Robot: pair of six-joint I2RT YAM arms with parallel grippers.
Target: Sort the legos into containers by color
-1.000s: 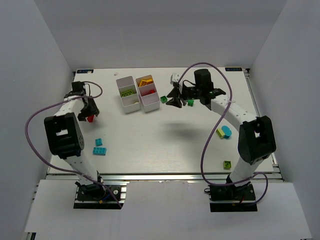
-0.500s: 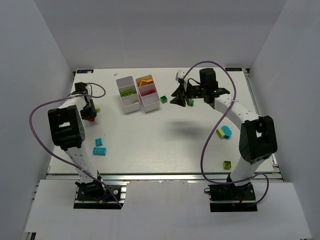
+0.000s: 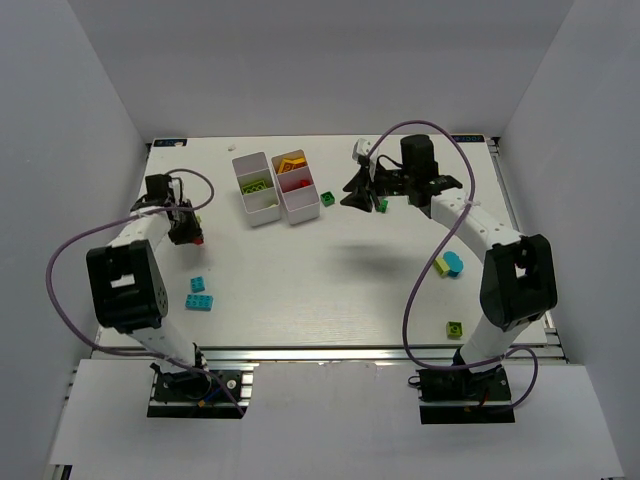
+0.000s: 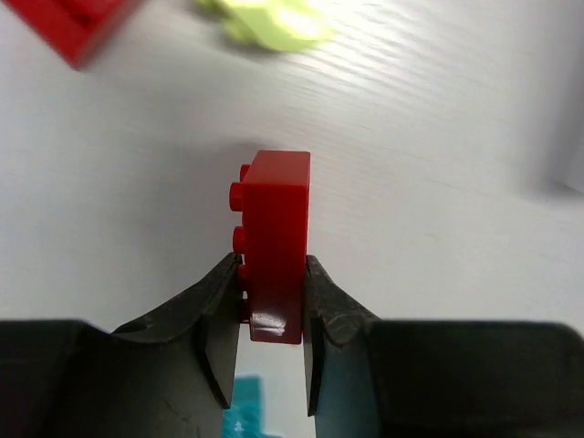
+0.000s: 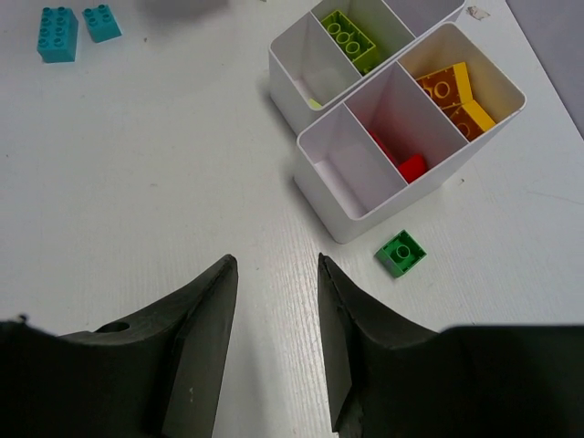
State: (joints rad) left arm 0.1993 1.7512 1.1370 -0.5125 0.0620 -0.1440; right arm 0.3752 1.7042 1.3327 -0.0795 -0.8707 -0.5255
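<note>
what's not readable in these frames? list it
- Left wrist: second red lego is cut off by the top-left edge and blurred; its size is unclear.
- Left wrist: cyan lego is mostly hidden behind the left claw, which clamps the held red lego.
- Top view: the left claw's jaws are hidden under its own wrist.
- Right wrist: the floor of the far tray's nearest compartment is partly hidden by its wall.

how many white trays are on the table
2. The left tray and the right tray stand side by side at the far middle of the table, angled alike. No other seems hidden.
</note>
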